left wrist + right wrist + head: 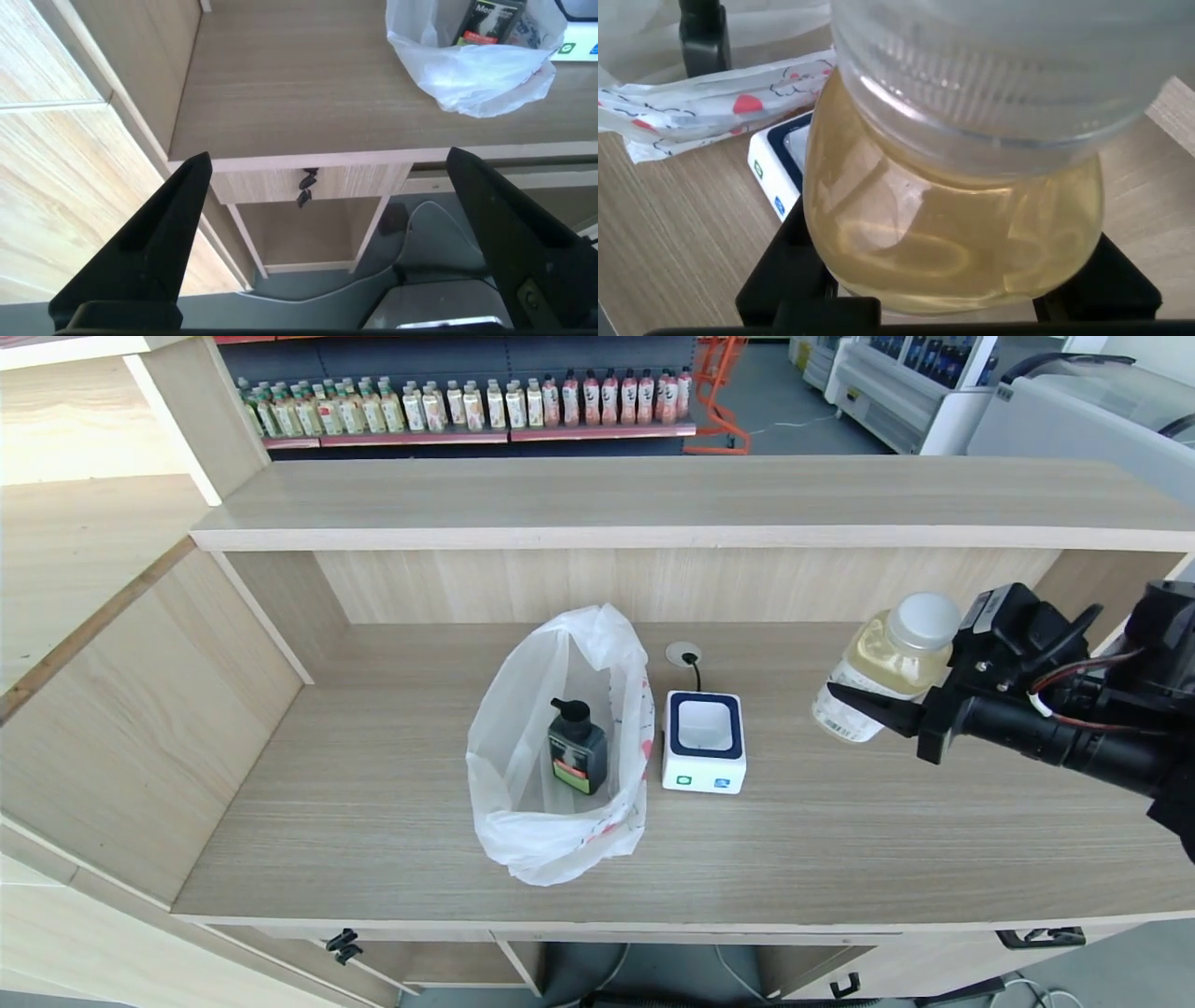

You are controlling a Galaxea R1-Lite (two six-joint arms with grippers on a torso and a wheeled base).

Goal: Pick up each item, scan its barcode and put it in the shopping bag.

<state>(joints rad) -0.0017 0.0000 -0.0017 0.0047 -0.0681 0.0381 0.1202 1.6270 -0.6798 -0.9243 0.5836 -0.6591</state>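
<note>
Here, the robot's right gripper has its fingers closed on a bottle of pale yellow liquid, held tilted in the air off to the right of the scanner and well apart from it. The left gripper hangs spread wide and empty near the front edge of the counter. The scan looks to be the step in hand, and the first risk lies there: whether the bottle's barcode will face the scanner's window cannot be told from this angle, and a pass at the wrong tilt would likely read nothing. The bottle is round, smooth and heavy with liquid, so a turn of the wrist could let it twist or slide between the fingers and drop onto the counter. The shopping bag stands just beside the scanner on its left, its thin plastic mouth held open by nothing but its own folds — a finger brushing the rim could collapse it or drag the bag along the wood. A dark pump bottle already stands upright inside, and a second bottle lowered too fast, or off-centre, could knock it over or land on its nozzle.
</note>
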